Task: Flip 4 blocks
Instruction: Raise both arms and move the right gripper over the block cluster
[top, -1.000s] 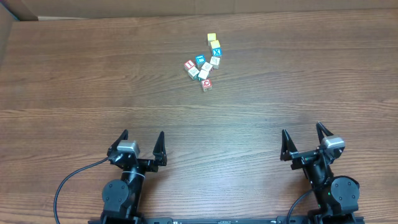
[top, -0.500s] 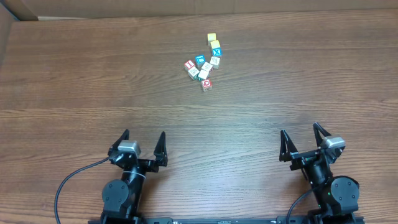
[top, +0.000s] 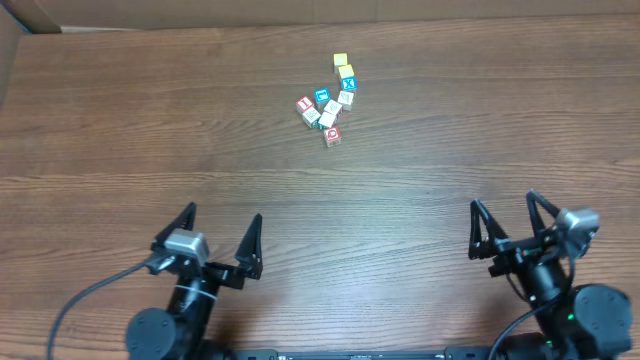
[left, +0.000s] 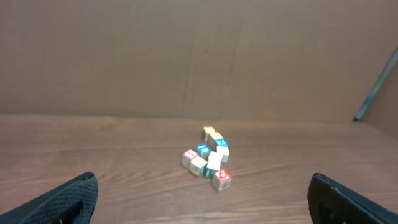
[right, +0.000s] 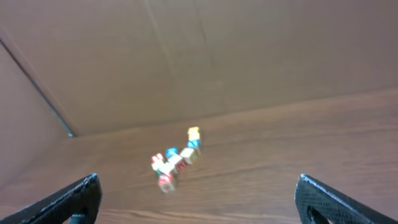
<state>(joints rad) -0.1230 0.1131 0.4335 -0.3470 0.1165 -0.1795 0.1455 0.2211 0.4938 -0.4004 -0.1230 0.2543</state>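
- The right wrist view is smeared throughout. The cluster of small wooden alphabet blocks (right: 173, 164), with pale and red faces, shows there only as coloured blobs.
- Each wrist view cuts its own black fingers (left: 68, 199) off at the lower corners of the picture.
- From overhead the letters are too small to read, and it cannot be told which cubes touch.
- The left pincer (top: 223, 213) is spread wide with nothing between its tips. The right pincer (top: 505, 201) gapes empty in the same way.
- The blocks lie on the brown wood-grain table (top: 150, 120), well ahead of both pincers: forward and right of the left one, forward and left of the right one.
- Two yellow-faced cubes (top: 343, 65) sit at the end of the cluster farthest from the pincers. Blue-faced cubes (top: 322, 96) are mixed in among the blocks.
- A brown cardboard wall (left: 186, 56) rises beyond the cluster.
- Only wood grain lies between each pincer and the blocks.
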